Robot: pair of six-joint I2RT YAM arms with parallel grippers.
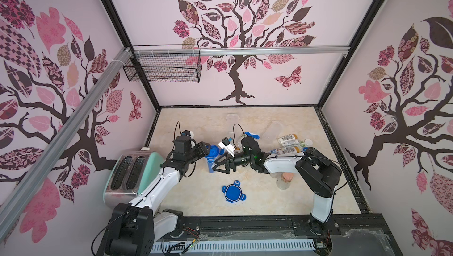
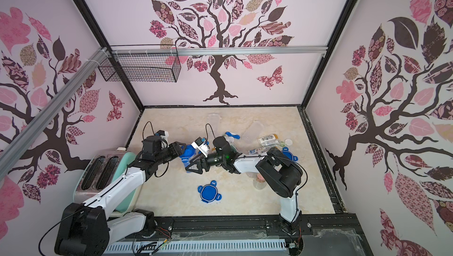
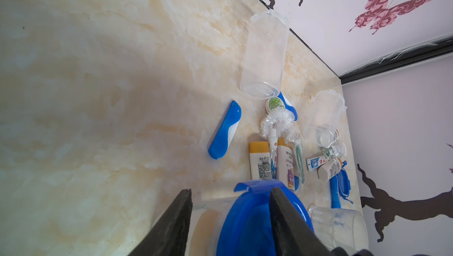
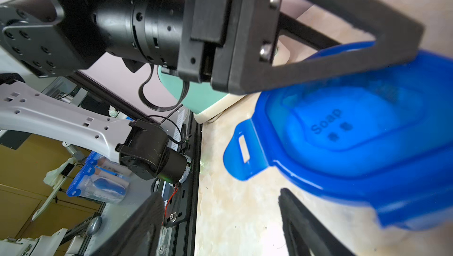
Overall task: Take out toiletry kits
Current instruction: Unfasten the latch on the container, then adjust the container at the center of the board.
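Watching the feeds, I see my left claw (image 3: pixel 231 189) spread astride the blue lid (image 3: pixel 245 223), one finger (image 3: pixel 176 218) clear of it. My right claw (image 4: pixel 220 192) gapes wide and empty just beside. Toiletry kits (image 3: pixel 261 164) lie loose on the desk (image 3: pixel 98 95) beyond, among clear jars (image 3: pixel 266 54) on their sides.

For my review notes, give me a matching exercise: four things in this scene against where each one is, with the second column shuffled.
Things:
1. wire basket
2. toaster
3. loose blue lid
4. empty clear jar

Places:
a. flat on the table, near the front edge
b. on its side, near the back wall
c. hung on the back wall's rail
d. at the table's left edge

Pairs: 1-c, 2-d, 3-a, 4-b
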